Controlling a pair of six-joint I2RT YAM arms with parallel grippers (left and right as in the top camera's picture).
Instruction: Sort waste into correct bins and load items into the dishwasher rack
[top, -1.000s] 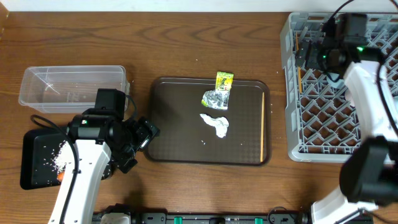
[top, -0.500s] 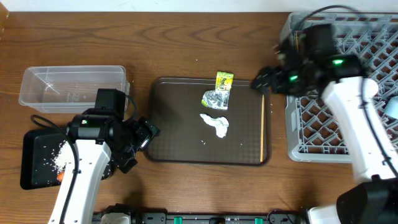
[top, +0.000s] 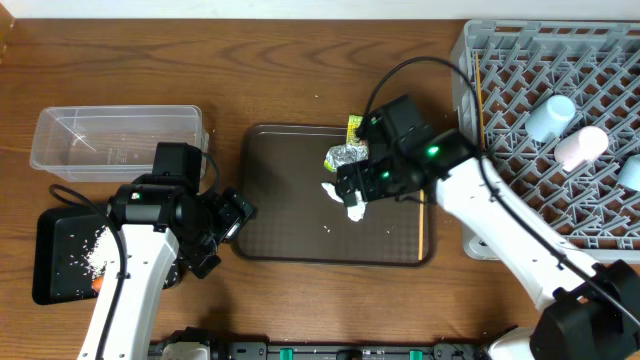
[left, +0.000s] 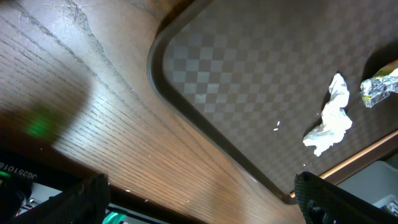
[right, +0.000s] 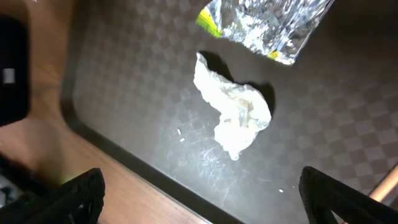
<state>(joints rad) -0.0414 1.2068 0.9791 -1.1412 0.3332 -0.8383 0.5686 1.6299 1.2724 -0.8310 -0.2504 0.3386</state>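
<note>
And there was the right hand (right: 200, 180), hovering low over the crumpled white tissue (right: 236, 115), fingers spread wide and gripping nothing at all! The tissue lay on the brown serving tray (top: 290, 215) in the middle of the table (top: 300, 60). Just beyond it, toward the far edge, sat the crumpled silver foil (right: 267, 25), and the yellow-green wrapper (top: 360, 125) peeked out touching it. One wooden chopstick (top: 423, 235) lay along the tray's right side.

Over by the tray's left rim, the left hand (left: 199, 186) hung above bare table, also wide open and empty.

By the left edge, the clear plastic tub (top: 115, 140) sat toward the far side. The black tray (top: 55, 235) sat closer to the near left corner. White rice (top: 95, 258) was scattered in it, and an orange carrot (top: 97, 282) sat right beside the grains.

The grey dishwasher rack (top: 520, 200) filled the far right corner. A white cup (top: 550, 115) stood among its pegs, and a light-blue cup (top: 630, 172) sat hard against the right edge.
</note>
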